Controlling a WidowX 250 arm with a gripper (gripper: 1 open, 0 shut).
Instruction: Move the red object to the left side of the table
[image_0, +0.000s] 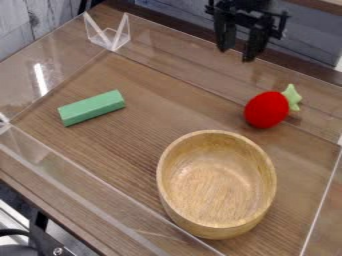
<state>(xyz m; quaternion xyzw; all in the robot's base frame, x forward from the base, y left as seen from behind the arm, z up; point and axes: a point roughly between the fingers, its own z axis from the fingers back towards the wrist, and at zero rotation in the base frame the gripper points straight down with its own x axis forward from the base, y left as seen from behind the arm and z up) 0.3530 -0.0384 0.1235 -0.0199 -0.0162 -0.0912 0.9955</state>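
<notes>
The red object, a small strawberry-shaped toy with a pale green leafy top, lies on the brown wood-grain table at the right side, just beyond the wooden bowl. My gripper hangs well above the table, up and to the left of the strawberry in the picture. It points down with its dark fingers spread and nothing between them.
A round wooden bowl stands at the front right. A green rectangular block lies on the left half. Low clear acrylic walls border the tabletop, with a corner piece at the back left.
</notes>
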